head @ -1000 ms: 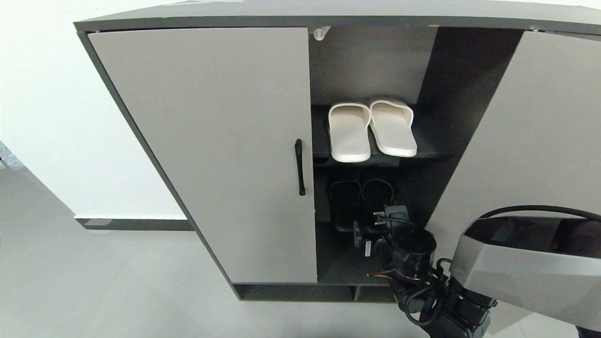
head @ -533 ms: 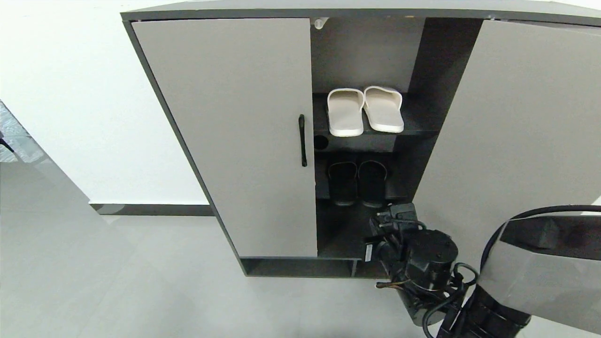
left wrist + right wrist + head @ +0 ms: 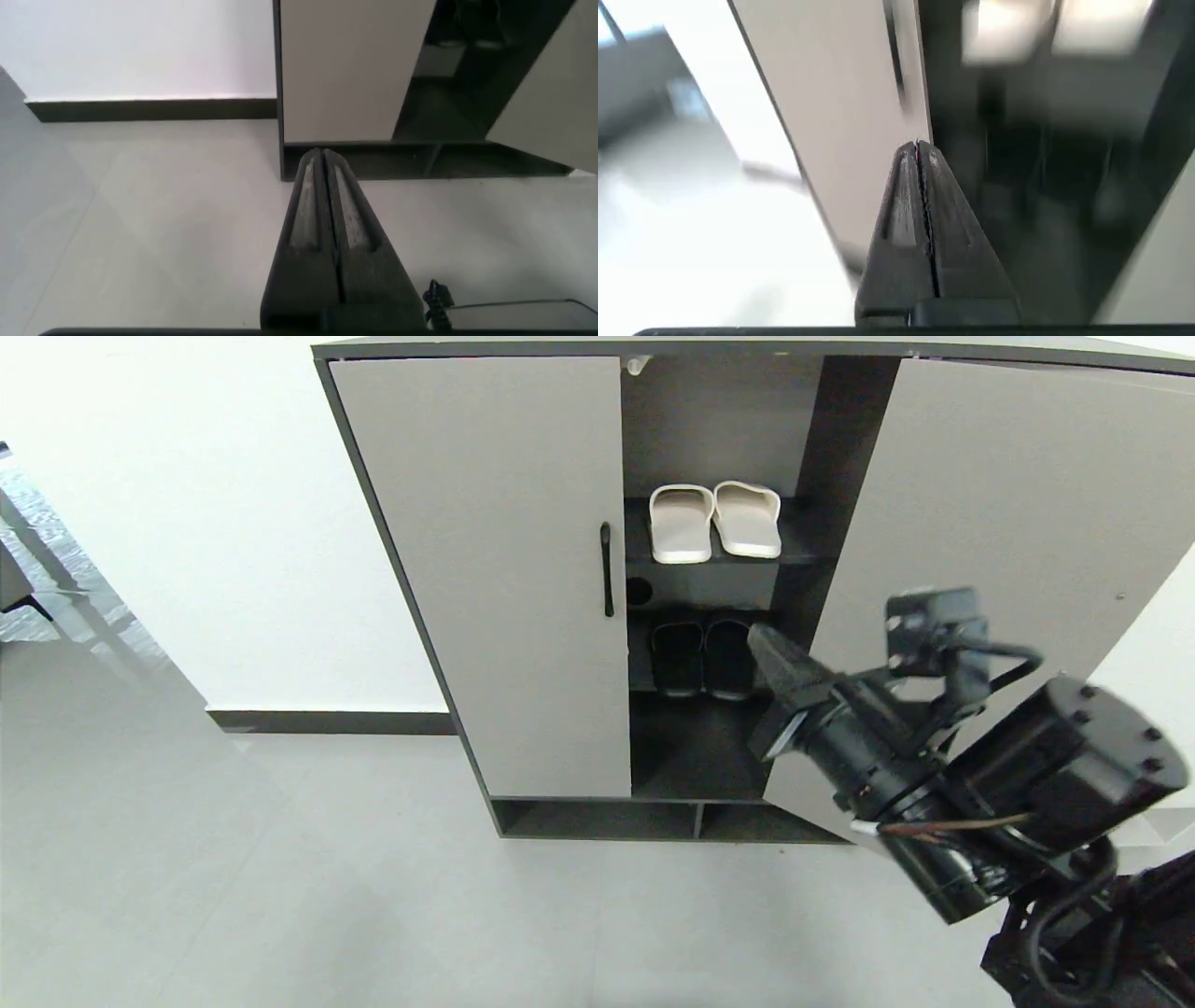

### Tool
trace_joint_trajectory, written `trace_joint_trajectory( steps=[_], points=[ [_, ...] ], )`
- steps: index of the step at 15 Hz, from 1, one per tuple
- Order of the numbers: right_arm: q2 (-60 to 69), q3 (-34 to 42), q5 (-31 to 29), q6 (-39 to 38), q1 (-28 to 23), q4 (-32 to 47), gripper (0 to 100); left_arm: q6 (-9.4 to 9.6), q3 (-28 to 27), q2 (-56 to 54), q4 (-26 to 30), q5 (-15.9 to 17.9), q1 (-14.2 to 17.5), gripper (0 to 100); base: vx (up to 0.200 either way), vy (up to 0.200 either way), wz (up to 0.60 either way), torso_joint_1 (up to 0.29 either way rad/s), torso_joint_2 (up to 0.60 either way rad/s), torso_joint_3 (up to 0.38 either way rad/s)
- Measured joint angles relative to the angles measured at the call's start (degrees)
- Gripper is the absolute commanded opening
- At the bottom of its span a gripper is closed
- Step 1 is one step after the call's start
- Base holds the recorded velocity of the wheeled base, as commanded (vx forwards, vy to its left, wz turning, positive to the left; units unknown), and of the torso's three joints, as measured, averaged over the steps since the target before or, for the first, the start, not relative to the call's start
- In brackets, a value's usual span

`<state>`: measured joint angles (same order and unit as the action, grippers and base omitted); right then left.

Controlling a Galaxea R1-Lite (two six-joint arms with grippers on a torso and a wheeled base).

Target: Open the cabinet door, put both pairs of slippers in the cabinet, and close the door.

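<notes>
Grey tile floor (image 3: 280,877) and a plain white wall (image 3: 187,523) are making up most of the scene, with one dark cabinet (image 3: 597,817) standing against that wall. It's got two pale doors. The left door (image 3: 485,569) is sitting shut with one black handle (image 3: 607,569) running down its inner edge, and the right door (image 3: 1008,504) is hanging wide open, so the right half of the inside is showing.

Two pairs of slippers are sitting in there, four in all. The white pair (image 3: 715,513) is lying side by side and touching on the upper shelf (image 3: 803,537). The black pair (image 3: 702,658) is sitting on the shelf right below, also side by side and pretty hard to pick out against the dark interior.

One arm is coming in from the right, and the right gripper (image 3: 770,649) is hanging in front of the open compartment, well above the bottom edge of the open door. Its jaws are pressed tight together with nothing in them, which is also showing in its own wrist view (image 3: 920,154).

Over on the other side, the left gripper (image 3: 322,159) is hovering above bare floor, well apart from the cabinet's base, jaws likewise clenched on nothing.
</notes>
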<state>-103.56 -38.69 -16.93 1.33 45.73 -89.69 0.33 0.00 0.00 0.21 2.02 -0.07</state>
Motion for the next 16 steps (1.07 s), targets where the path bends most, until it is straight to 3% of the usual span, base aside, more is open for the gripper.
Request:
trace_joint_trajectory(
  steps=[3,7,16],
  points=[
    [7.5,-5.9,0.4,1.6,-0.3,2.2,0,0.02,0.0,0.0,0.0,0.0,0.0,0,0.000,-0.200,0.00,-0.002,0.00,0.006],
    [17.4,-8.1,2.7,8.3,-1.7,8.6,0,0.00,0.0,0.0,0.0,0.0,0.0,0,0.000,0.000,0.00,0.000,0.00,0.000],
    [21.8,-10.6,3.3,21.4,-37.1,12.0,0,0.00,0.0,0.0,0.0,0.0,0.0,0,0.000,0.000,0.00,0.000,0.00,0.000]
  ],
)
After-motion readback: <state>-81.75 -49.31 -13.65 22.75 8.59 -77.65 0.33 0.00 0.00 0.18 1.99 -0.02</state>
